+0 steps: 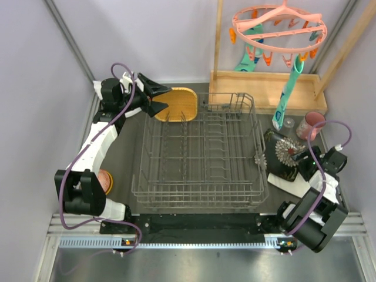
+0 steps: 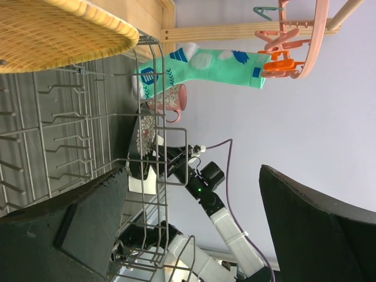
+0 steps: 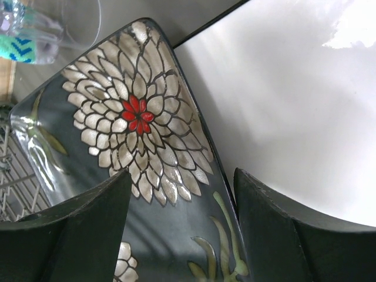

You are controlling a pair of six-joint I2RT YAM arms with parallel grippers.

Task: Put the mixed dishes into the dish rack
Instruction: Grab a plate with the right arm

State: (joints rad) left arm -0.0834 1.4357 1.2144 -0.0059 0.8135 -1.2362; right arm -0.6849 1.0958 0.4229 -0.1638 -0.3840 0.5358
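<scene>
The left end effector (image 1: 166, 100) is wide open and holds nothing. It reaches to the far left corner of the dish rack (image 1: 200, 194), with its fingers pointing at the yellow wooden rounded-square plate (image 1: 178, 103). That plate sits at the far left corner, overlapping the rack's wires. Its edge is just beside the fingertips but not between them. Whether it leans on the prongs or on the rim cannot be told.

The right end effector (image 3: 182, 176) has its jaws apart and is not closed on anything. It hangs low over the dishes on the table (image 1: 123, 153) to the right of the rack. In the right wrist view one finger is over the black floral square plate (image 3: 135, 117) and the other over the pale plate (image 3: 294, 106), and the dark plate's edge runs between them. Whether the fingers touch either plate cannot be told. The floral plate lies partly on top of the pale plate, close to the rack's right side.

Beyond them, near the far right corner, stand the pink cup (image 1: 311, 124) and the small clear glass (image 1: 288, 123). A teal sock (image 1: 288, 97) hangs from the pink peg hanger (image 1: 279, 26) above the glass. The orange bowl (image 1: 107, 181) shows at the near left, partly hidden by the left arm. A light wooden tray (image 1: 264, 88) lies behind the rack.
</scene>
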